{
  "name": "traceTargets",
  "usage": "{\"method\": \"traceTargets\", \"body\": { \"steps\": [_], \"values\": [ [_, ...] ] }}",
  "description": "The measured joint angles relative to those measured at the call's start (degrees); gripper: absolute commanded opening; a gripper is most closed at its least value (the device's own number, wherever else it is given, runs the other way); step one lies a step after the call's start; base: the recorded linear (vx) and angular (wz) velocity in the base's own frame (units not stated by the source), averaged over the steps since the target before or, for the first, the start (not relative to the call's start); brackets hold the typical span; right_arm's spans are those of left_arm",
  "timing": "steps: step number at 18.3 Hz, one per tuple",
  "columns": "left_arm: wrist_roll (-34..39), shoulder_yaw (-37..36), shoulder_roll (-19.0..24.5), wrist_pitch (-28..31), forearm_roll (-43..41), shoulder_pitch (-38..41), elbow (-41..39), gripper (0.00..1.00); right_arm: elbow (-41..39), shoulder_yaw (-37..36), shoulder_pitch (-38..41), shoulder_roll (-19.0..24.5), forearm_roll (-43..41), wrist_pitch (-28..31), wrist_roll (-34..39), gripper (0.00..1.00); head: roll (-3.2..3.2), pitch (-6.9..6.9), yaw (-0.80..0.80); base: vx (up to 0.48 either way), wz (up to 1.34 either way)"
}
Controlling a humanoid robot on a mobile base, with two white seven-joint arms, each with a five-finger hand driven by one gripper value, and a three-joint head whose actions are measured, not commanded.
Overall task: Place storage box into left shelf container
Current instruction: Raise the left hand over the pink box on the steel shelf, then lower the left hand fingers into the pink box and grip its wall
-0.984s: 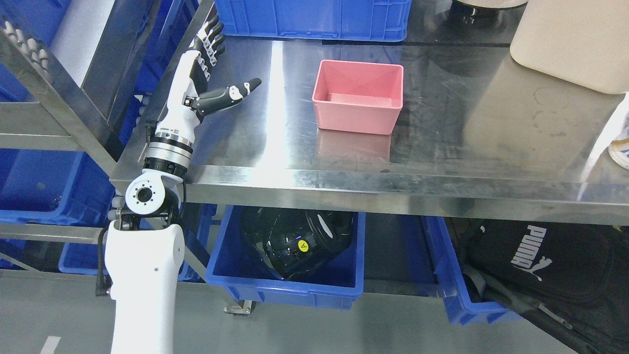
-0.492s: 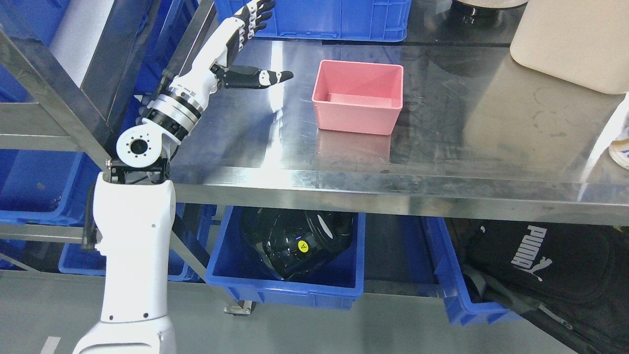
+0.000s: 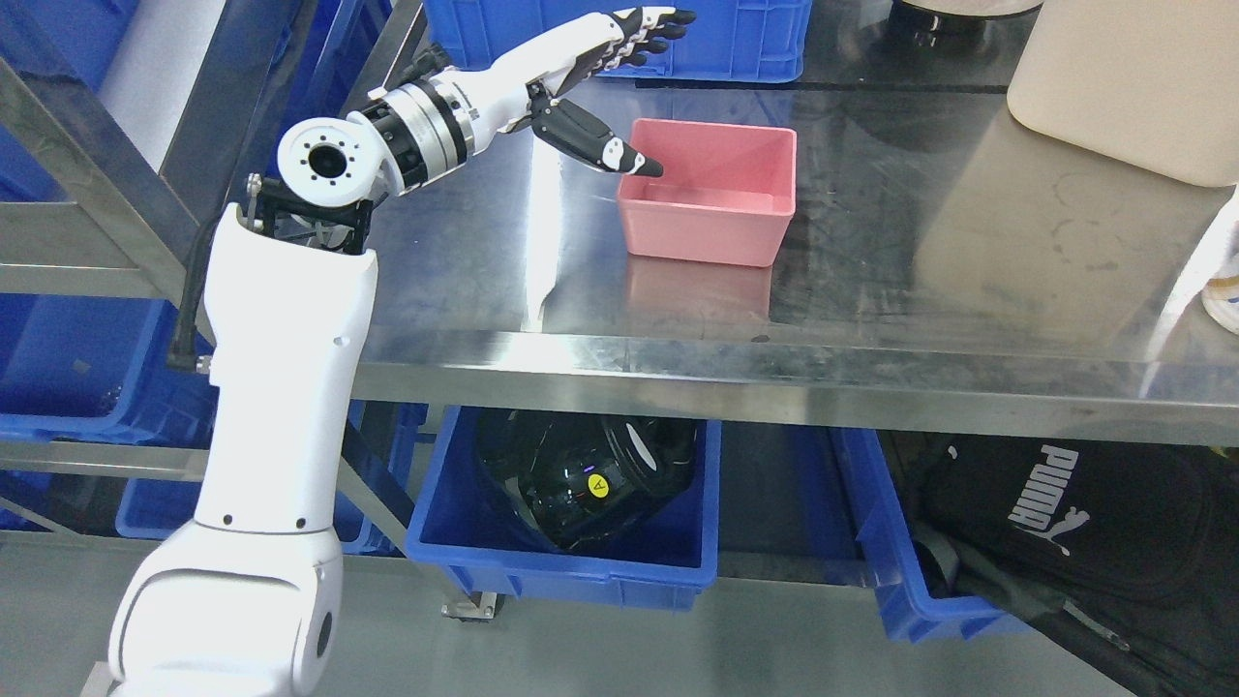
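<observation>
An empty pink storage box [image 3: 710, 192] stands upright on the steel table [image 3: 871, 290], near its middle. My left hand [image 3: 619, 77] reaches in from the left, above and just left of the box, open with fingers spread. Its thumb tip [image 3: 647, 165] hangs over the box's left rim; I cannot tell if it touches. The four fingers [image 3: 653, 24] point toward the blue crate [image 3: 619, 39] at the table's back. Blue shelf containers [image 3: 68, 358] sit in the metal rack on the left. The right arm is out of view.
A beige container [image 3: 1133, 77] sits at the table's back right. Under the table stands a blue bin [image 3: 571, 552] holding a black object, and a black bag [image 3: 1065, 523] lies lower right. The rack's steel frame [image 3: 106, 194] borders the table's left edge.
My left arm has swung to the right, from the table's left edge to the pink box's left rim. The hand stayed open. The box has not moved.
</observation>
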Motion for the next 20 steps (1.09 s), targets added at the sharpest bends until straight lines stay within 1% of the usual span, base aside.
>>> {"method": "traceTargets", "body": {
  "steps": [5,9,14,16,20],
  "values": [
    [-0.22,-5.98,-0.20,0.49,-0.87,-3.88,3.87,0.99,0.00,0.00,0.00,0.00,0.00,0.00,0.00,1.00,0.00,0.00,0.00,0.000,0.00],
    [0.35,-9.16,-0.30,0.57,1.66,-6.06,5.58,0.99,0.00,0.00,0.00,0.00,0.00,0.00,0.00,1.00,0.00,0.00,0.00,0.000,0.00],
    [0.95,-11.33,-0.37,0.50,5.20,-7.31,6.49,0.99,0.00,0.00,0.00,0.00,0.00,0.00,0.00,1.00,0.00,0.00,0.00,0.002,0.00],
    [-0.27,-11.77,-0.39,2.19,6.82,-7.73,6.38,0.99,0.00,0.00,0.00,0.00,0.00,0.00,0.00,1.00,0.00,0.00,0.00,0.017,0.00],
    [-6.59,-11.55,-0.42,5.88,8.73,-8.40,5.49,0.99,0.00,0.00,0.00,0.00,0.00,0.00,0.00,1.00,0.00,0.00,0.00,0.016,0.00]
  ]
}}
